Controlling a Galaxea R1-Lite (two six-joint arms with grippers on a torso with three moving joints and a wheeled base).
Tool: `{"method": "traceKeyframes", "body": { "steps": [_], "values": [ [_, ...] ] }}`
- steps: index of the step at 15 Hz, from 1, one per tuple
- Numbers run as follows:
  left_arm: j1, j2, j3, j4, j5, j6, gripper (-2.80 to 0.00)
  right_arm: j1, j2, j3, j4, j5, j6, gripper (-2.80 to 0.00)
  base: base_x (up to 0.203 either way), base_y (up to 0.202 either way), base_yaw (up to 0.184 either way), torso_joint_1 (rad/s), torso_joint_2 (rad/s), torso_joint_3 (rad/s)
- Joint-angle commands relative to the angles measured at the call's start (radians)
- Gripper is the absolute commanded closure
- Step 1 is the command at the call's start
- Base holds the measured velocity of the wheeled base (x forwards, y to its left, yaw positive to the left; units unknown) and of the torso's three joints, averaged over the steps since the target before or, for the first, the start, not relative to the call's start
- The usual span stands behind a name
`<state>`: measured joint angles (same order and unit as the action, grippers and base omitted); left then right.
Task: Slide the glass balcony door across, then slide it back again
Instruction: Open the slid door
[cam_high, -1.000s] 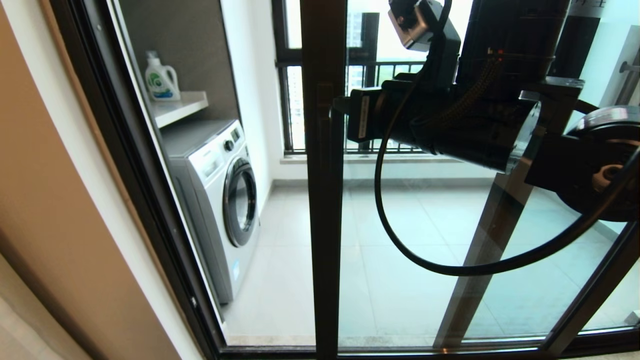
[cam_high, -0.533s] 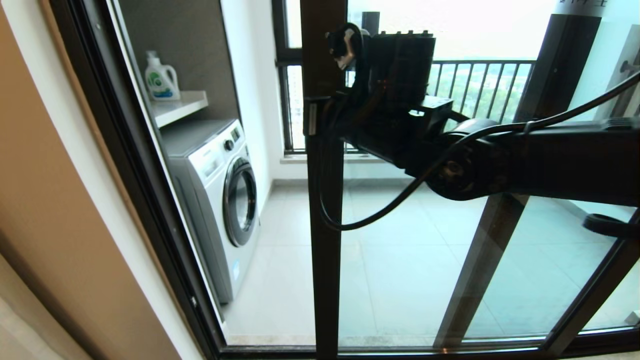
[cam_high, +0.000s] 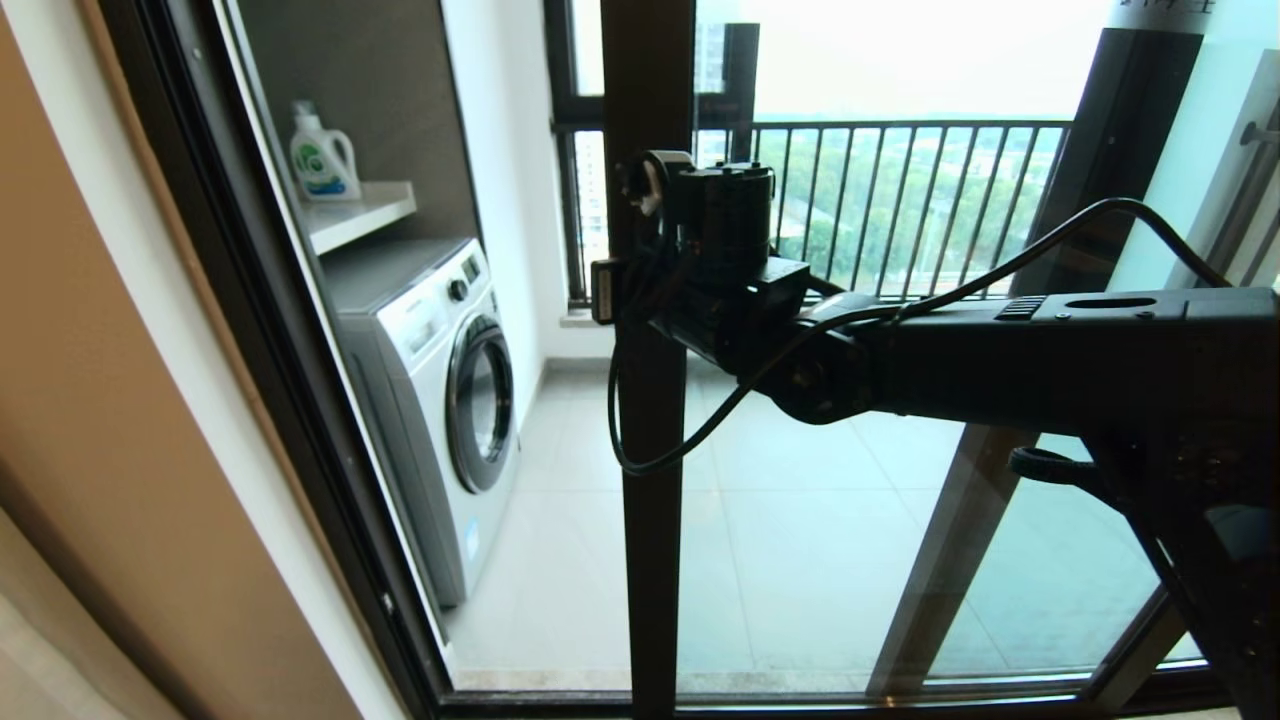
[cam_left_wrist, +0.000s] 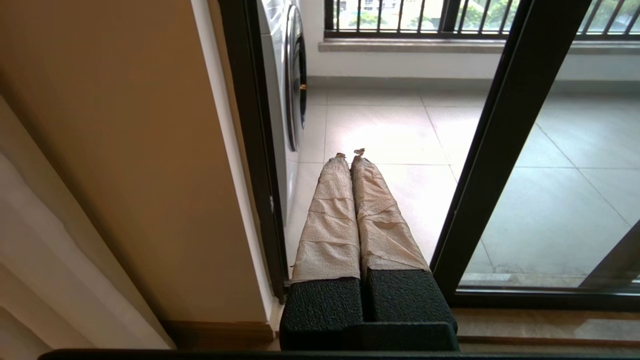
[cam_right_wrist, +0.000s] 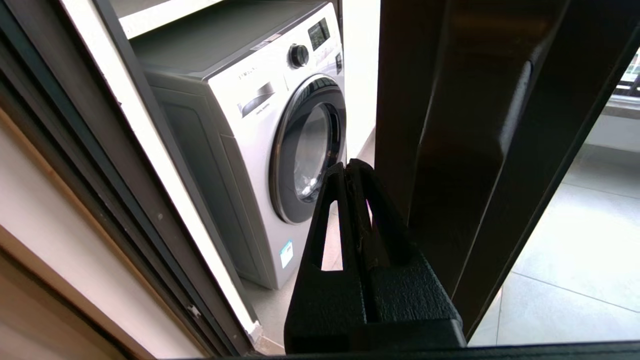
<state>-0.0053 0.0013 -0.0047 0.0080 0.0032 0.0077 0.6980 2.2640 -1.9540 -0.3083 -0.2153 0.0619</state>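
The glass balcony door (cam_high: 650, 560) stands partly slid open, its dark upright in the middle of the head view and its glass (cam_high: 800, 560) to the right. My right gripper (cam_high: 603, 290) is shut and empty. It reaches across the upright at handle height, its tips at the upright's edge on the open side. The wrist hides the handle. In the right wrist view the shut right gripper (cam_right_wrist: 350, 167) lies close beside the door upright (cam_right_wrist: 450, 150). My left gripper (cam_left_wrist: 350, 156), taped and shut, hangs low near the sill, pointing into the gap left of the door upright (cam_left_wrist: 500, 150).
Through the opening stands a white washing machine (cam_high: 440, 400), with a detergent bottle (cam_high: 322, 158) on a shelf above. The dark outer frame (cam_high: 260, 330) and beige wall (cam_high: 100, 350) bound the left. A second dark-framed panel upright (cam_high: 1130, 130) slants at right. Balcony railing (cam_high: 900, 200) behind.
My right arm has swung down and leftward; its gripper went from the right side of the upright to its left edge, lower. The door upright has not shifted.
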Motion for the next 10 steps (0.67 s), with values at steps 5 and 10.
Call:
{"method": "traceKeyframes", "body": {
  "steps": [5, 10],
  "values": [
    [-0.001, 0.002, 0.000, 0.000, 0.001, 0.000, 0.00, -0.061, -0.007, 0.000, -0.006, -0.003, 0.042, 0.00, 0.000, 0.000, 0.000, 0.000, 0.00, 0.000],
    [-0.001, 0.002, 0.000, 0.000, 0.000, 0.000, 0.00, -0.089, -0.016, 0.004, -0.006, -0.037, 0.045, 0.00, 0.000, 0.000, 0.000, 0.000, 0.00, 0.000]
  ]
}}
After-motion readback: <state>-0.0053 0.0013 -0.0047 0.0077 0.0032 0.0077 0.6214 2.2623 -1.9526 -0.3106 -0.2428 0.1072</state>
